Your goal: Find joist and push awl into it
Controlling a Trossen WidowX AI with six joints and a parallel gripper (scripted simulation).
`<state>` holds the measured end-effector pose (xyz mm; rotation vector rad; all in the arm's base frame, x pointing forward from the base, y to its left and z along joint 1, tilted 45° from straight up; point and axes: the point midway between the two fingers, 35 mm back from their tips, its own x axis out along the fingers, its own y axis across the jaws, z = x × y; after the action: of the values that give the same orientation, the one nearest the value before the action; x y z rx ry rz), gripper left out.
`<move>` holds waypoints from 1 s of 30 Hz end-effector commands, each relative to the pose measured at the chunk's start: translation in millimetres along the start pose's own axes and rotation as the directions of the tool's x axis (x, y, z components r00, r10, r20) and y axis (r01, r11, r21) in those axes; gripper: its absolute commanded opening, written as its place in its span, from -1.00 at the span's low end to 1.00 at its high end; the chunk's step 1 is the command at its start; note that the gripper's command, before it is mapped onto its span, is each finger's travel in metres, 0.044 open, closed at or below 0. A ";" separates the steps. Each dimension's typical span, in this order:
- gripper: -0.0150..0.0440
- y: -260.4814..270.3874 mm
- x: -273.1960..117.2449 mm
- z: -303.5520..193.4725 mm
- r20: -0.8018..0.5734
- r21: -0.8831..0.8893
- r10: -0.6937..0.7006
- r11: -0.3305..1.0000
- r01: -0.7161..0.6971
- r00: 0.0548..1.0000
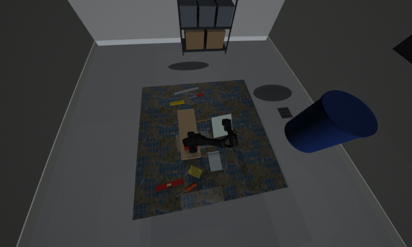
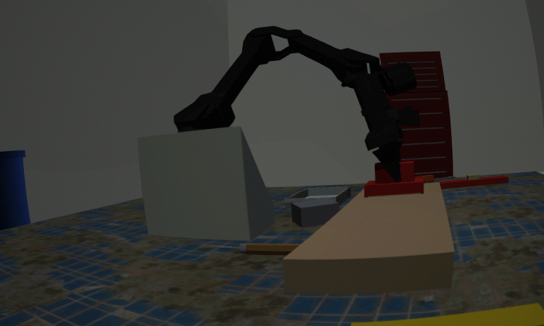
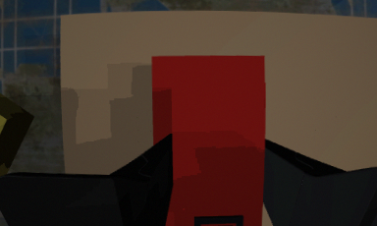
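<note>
The red stud finder [image 1: 186,148] [image 2: 373,188] [image 3: 211,103] is level on, or just above, the near end of the tan floor panel [image 1: 186,120] [image 2: 393,226] [image 3: 314,88] in the top view. My gripper [image 1: 191,145] [image 2: 394,176] [image 3: 209,140] is shut on its raised body, a finger on each side. Part of a dark-framed window shows at the bottom of the wrist view; its reading is out of view. The awl [image 1: 203,121] [image 2: 270,249] with an orange-brown handle lies beside the panel on the arm's side. The grey tray [image 1: 214,162] [image 2: 294,200] stands empty. The joist is hidden.
The arm's base stands on a pale block [image 1: 216,129] [image 2: 194,186]. A grey block [image 2: 319,212] sits between tray and panel. A yellow pad [image 1: 195,172], a red bar [image 1: 161,187] and an orange-handled screwdriver [image 1: 190,187] lie past the panel's near end; a yellow bar [image 1: 177,103] lies past its far end.
</note>
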<state>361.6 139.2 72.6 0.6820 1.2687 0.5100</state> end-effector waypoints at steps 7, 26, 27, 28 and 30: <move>-0.49 -17.3 0.1 -0.7 -0.001 0.000 0.000 1.000 0.000 1.000; -0.49 -47.6 0.1 -0.8 -0.001 0.000 -0.002 1.000 0.002 1.000; -0.49 -49.2 0.1 -0.8 -0.001 0.000 -0.002 1.000 0.002 1.000; -0.49 -50.8 0.1 -0.8 -0.001 0.000 -0.002 1.000 0.002 1.000; -0.49 -54.0 0.1 -0.9 -0.001 0.000 -0.002 1.000 0.002 1.000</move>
<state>360.3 105.4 38.2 0.6806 1.2703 0.5083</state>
